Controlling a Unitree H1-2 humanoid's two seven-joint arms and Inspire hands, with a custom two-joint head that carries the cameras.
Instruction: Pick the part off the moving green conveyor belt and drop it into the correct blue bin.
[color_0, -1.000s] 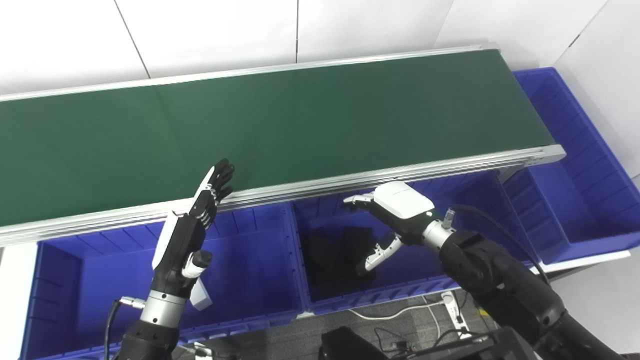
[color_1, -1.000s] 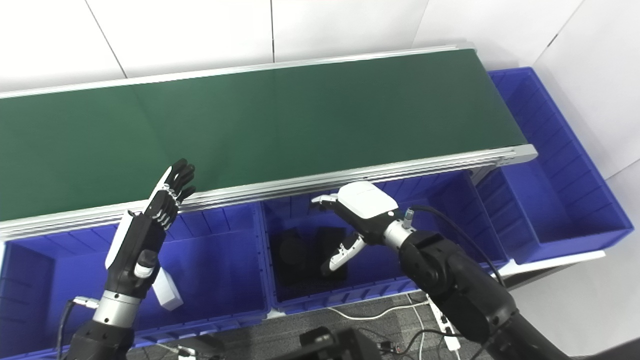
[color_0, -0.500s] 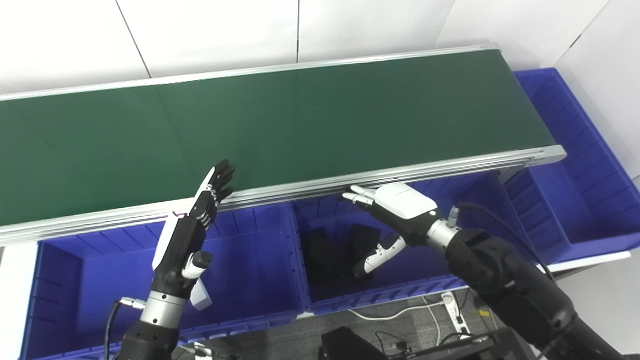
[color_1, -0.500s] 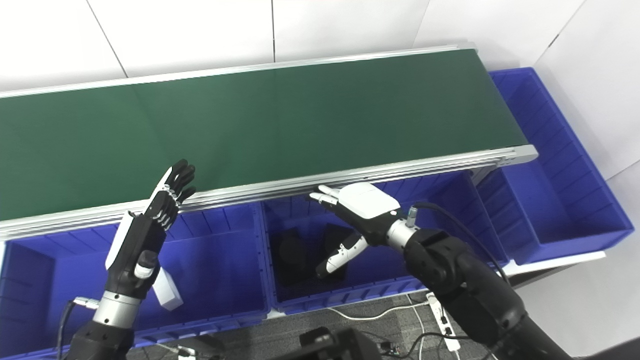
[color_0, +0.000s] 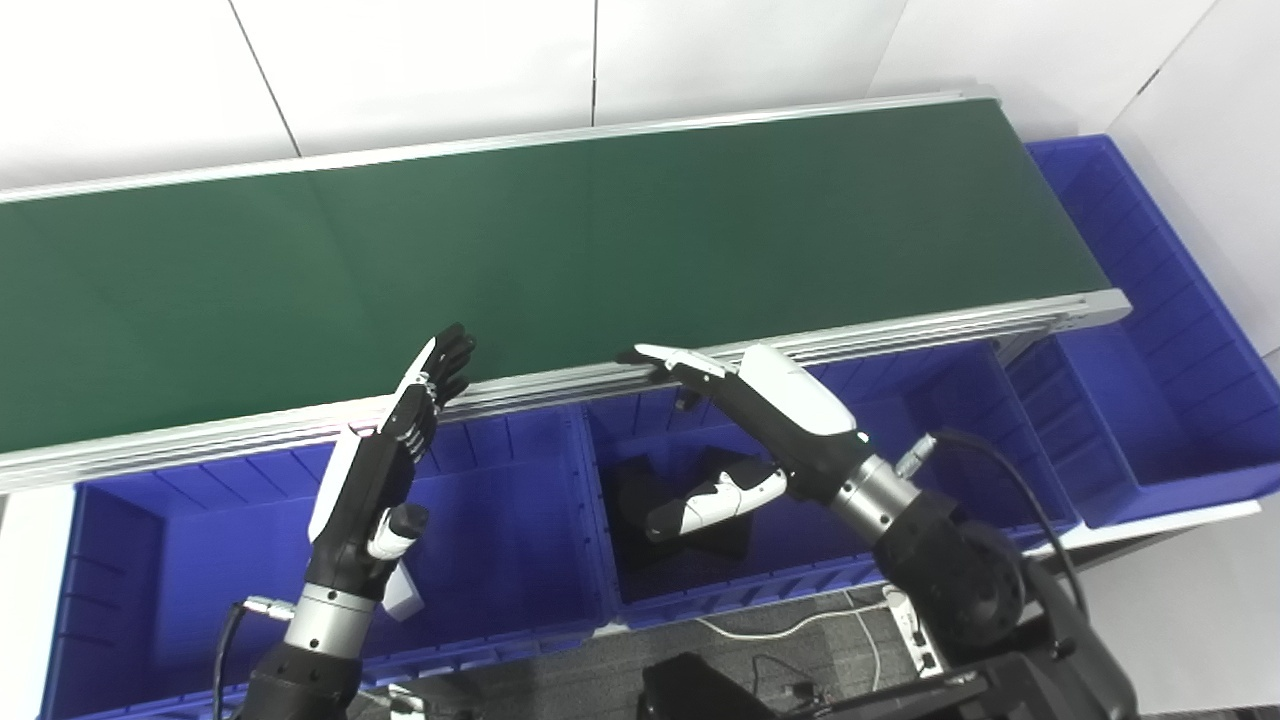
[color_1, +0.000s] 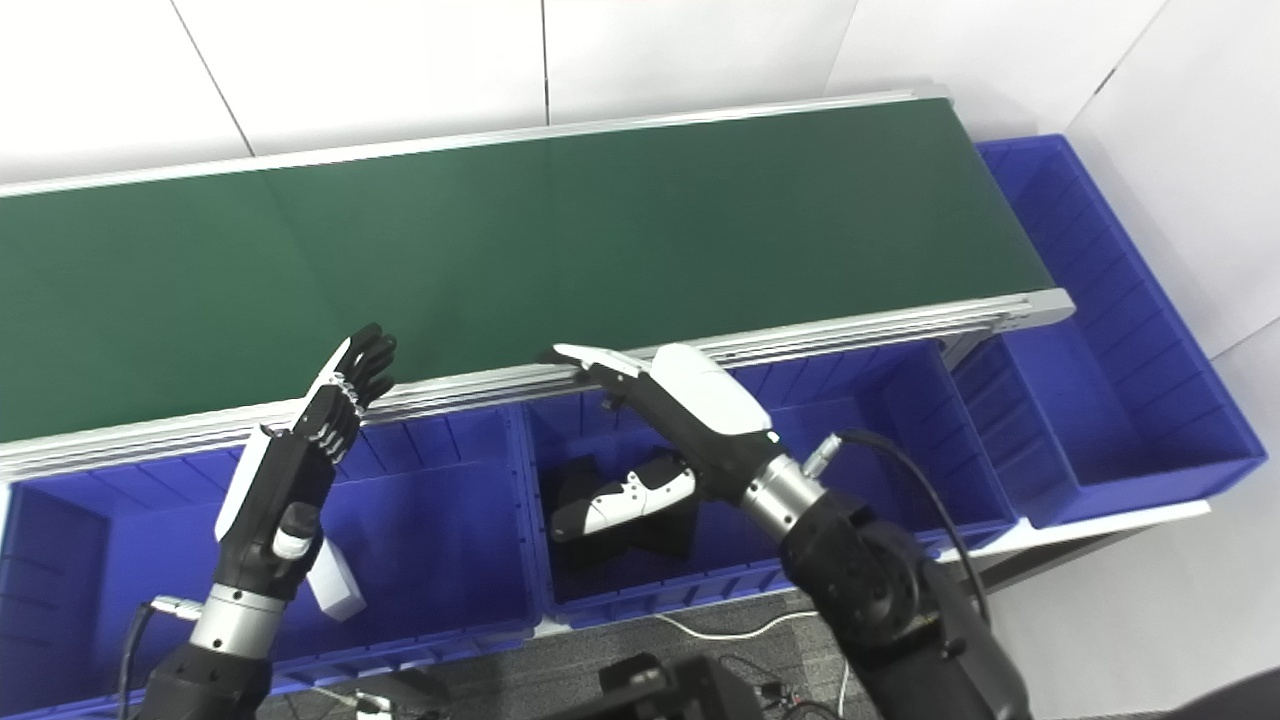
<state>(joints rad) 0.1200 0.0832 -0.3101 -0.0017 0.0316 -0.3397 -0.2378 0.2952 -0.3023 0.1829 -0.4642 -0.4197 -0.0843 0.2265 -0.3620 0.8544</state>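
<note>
— Running bare from end to end, the belt (color_0: 560, 230) shows no part; dark parts (color_0: 690, 500) lie only in the middle bin (color_0: 780, 590). Which hand is nearer?

— The right hand (color_0: 770, 420), empty with fingers spread, hangs over that bin, fingertips at the belt's near rail. The left hand (color_0: 375, 470), flat, open and holding nothing, stands over the left bin (color_0: 480, 620). Neither has a target in view.

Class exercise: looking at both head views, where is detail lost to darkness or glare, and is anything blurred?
Left eye view: the black parts in the middle bin merge into shadow, outlines hard to read; the green belt is evenly lit, no glare. Right eye view: the right hand has bright white panels but stays sharp; the left hand shows no motion blur.
</note>
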